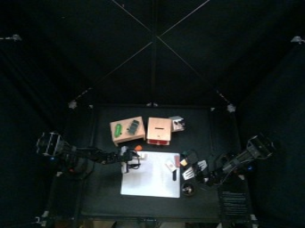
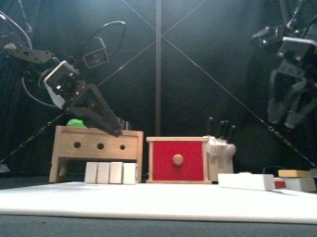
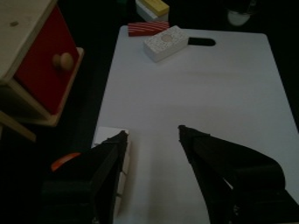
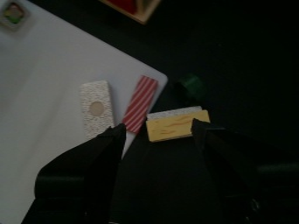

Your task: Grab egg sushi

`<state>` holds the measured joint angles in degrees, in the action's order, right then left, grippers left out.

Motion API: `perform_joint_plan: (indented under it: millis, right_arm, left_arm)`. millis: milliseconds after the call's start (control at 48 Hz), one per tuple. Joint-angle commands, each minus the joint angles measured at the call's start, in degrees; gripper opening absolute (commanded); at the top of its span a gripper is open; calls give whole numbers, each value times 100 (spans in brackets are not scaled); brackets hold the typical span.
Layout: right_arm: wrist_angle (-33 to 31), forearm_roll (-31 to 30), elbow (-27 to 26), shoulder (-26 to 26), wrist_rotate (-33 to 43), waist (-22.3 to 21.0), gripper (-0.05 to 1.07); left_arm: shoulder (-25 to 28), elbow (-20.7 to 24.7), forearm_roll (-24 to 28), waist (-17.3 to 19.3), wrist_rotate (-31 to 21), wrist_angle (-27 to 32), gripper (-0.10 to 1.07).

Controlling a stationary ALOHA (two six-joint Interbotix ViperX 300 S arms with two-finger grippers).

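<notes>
I see the egg sushi [image 4: 177, 126] on the counter [image 4: 246, 52] just off the white board's [image 4: 47, 87] edge, right between my right tool's [image 4: 159, 144] wide-open, empty jaws, at its 12 o'clock. The left tool [image 3: 155, 149], also open and empty, hovers well apart over the board.

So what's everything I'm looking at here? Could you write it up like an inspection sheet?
Surface: black table with a white cutting board.
Job's things: egg sushi, yellow, lying just off the board's corner.
Clutter: red-striped piece, white piece, red-fronted box, wooden box.
Grippers: left gripper open over the board; right gripper open above the egg sushi.
Cables: black, looping above the left arm.
Surroundings: black curtains.
</notes>
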<state>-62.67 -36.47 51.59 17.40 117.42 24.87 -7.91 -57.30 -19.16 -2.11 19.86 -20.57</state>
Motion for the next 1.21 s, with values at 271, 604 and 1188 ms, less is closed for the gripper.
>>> perform_joint_plan:
  millis: [271, 604, 1188]
  right_arm:
    - [1362, 650, -97, -325, 501, -1072, 94]
    - [1538, 1160, -88, -668, 492, -1477, 94]
    - [1749, 1169, 149, -598, 396, -1644, 83]
  left_arm:
    - [-299, 316, 914, 809, -9, -53, 87]
    - [-1055, -246, 993, 958, -18, -237, 87]
    - [-1107, -369, 984, 932, -35, -352, 87]
